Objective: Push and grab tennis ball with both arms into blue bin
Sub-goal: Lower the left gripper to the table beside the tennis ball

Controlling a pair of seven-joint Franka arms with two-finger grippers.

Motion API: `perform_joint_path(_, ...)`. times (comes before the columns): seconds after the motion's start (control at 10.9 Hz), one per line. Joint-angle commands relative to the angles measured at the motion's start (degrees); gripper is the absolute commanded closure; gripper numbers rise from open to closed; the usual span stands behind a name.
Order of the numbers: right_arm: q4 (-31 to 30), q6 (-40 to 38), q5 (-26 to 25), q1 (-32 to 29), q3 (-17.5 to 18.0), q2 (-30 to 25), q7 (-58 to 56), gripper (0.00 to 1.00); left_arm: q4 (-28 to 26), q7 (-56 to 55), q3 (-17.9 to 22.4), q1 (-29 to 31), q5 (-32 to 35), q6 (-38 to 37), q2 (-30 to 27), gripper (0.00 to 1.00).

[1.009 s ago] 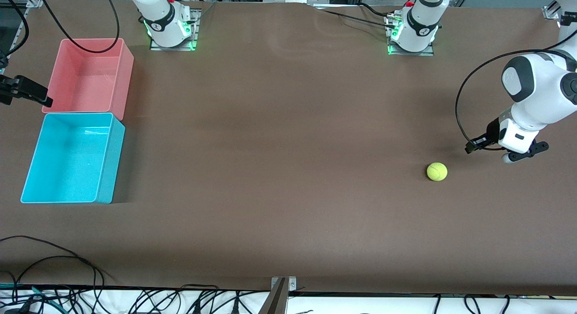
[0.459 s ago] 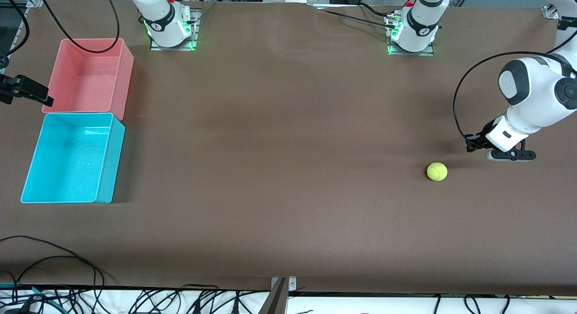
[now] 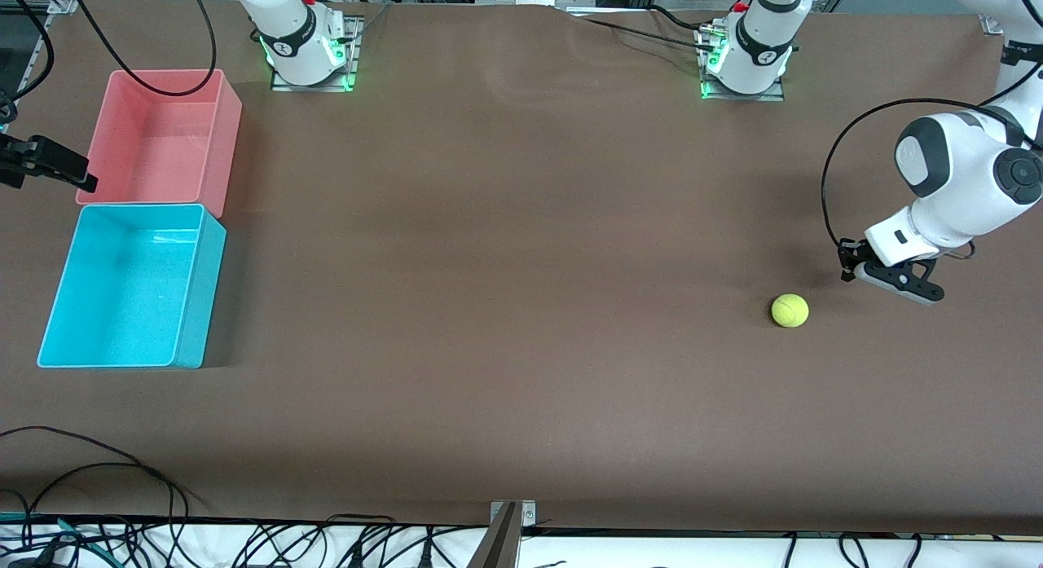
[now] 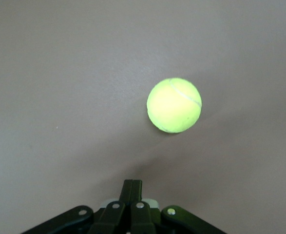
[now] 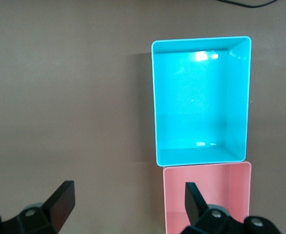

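While I work across the front view from the right arm's end of the table, I note first the right gripper (image 3: 49, 167) parked at the table edge beside the pink bin (image 3: 159, 136); its wrist view shows the fingers (image 5: 60, 202) spread wide with nothing between them, and I judge this arm to be waiting. Touching the pink bin, on the side nearer the front camera, sits the blue bin (image 3: 130, 284), with nothing in it. A long stretch of bare brown table (image 3: 505, 250) separates the bins from the tennis ball (image 3: 789, 310), which rests well toward the left arm's end. Near it, low over the table, is the left gripper (image 3: 892, 276); its wrist view shows the fingers (image 4: 131, 187) closed together and holding nothing, with the ball (image 4: 174, 105) ahead of the tips and slightly off their line. My concerns: an off-centre push would send the ball rolling away at an angle, toward a table edge instead of the right arm. Too hard a push could carry it past the waiting gripper's reach. At the bins, a careless release could drop it in the pink one.
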Motion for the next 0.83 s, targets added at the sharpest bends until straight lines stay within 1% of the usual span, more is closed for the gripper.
perform_joint_path(0.0, 0.86, -1.03, 1.08, 0.06, -0.05, 0.53, -0.07, 0.00, 0.64, 19.84, 0.52, 0.35, 1.12, 2.32, 3.26, 1.00)
perform_joint_path(0.28, 0.86, -1.03, 1.08, 0.06, -0.05, 0.62, -0.07, 0.00, 0.91, 35.42, 0.44, 0.26, 0.77, 4.59, 6.07, 1.00)
perform_joint_path(0.55, 0.86, -1.03, 1.08, 0.06, -0.05, 0.62, 0.01, 0.00, 1.26, 49.65, 0.52, -0.18, 0.95, 10.39, 8.97, 1.00)
perform_joint_path(0.64, 0.77, -1.03, 1.08, 0.06, -0.05, 0.62, 0.01, 0.00, 2.91, 53.35, 0.44, -0.26, 0.60, 10.49, 10.12, 1.00)
perform_joint_path(0.73, 0.77, -1.03, 1.16, 0.15, -0.05, 0.62, 0.01, 0.00, 4.76, 54.70, 0.43, -0.35, 0.51, 10.49, 11.08, 1.00)
